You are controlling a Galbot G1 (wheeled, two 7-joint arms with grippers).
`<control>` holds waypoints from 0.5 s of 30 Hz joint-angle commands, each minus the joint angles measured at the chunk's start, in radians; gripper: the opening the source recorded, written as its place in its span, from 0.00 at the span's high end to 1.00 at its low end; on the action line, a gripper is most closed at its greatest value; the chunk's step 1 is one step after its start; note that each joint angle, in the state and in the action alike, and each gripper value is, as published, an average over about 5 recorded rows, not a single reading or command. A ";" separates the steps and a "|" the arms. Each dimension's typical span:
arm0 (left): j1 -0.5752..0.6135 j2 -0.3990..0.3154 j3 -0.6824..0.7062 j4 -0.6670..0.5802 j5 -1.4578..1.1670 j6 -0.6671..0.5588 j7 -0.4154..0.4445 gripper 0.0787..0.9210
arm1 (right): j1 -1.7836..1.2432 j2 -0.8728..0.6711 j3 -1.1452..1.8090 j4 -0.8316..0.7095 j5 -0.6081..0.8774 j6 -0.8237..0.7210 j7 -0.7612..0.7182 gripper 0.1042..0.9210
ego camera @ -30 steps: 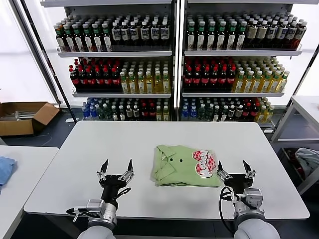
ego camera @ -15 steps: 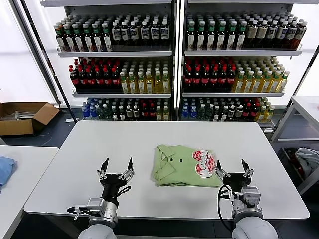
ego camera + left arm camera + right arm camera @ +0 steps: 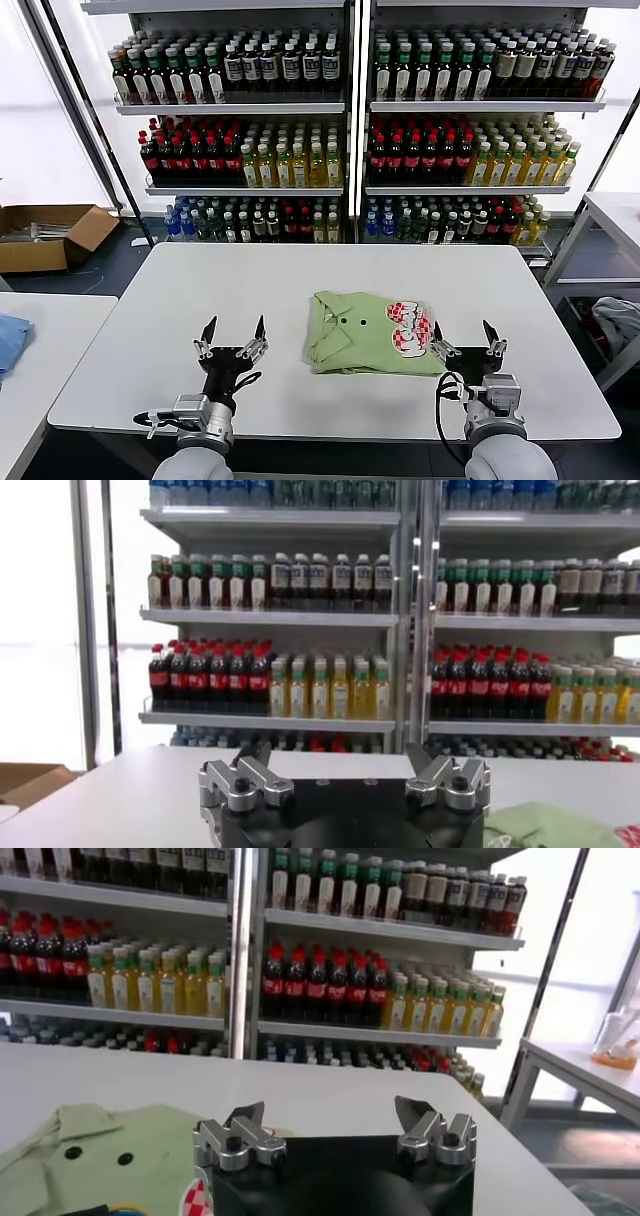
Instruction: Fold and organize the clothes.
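A folded light green collared shirt (image 3: 368, 334) with small buttons and a red-and-white graphic lies on the white table (image 3: 260, 290), right of centre. My left gripper (image 3: 233, 332) stands open near the front edge, left of the shirt, with nothing between its fingers. On the shirt's right side my right gripper (image 3: 463, 337) is open too, close beside the shirt's edge and empty. The left wrist view shows a corner of the shirt (image 3: 550, 826) past the left gripper (image 3: 340, 758). In the right wrist view the shirt (image 3: 90, 1143) lies beside the right gripper (image 3: 331, 1116).
Tall shelves of bottles (image 3: 350, 130) stand behind the table. A second white table (image 3: 40, 350) on the left carries a blue cloth (image 3: 8, 340). A cardboard box (image 3: 45, 235) sits on the floor at left. A pale greyish cloth (image 3: 618, 325) lies at far right.
My right gripper has barely moved. The left gripper and the shirt have stayed put.
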 commanded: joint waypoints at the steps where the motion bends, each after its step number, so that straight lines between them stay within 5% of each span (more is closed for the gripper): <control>1: 0.000 0.001 -0.003 -0.008 -0.031 0.029 -0.001 0.12 | 0.001 0.001 -0.002 -0.001 -0.002 -0.002 -0.002 0.12; 15: 0.005 -0.005 0.001 -0.011 -0.031 0.030 0.001 0.12 | -0.002 0.000 0.000 0.003 -0.001 -0.002 -0.003 0.12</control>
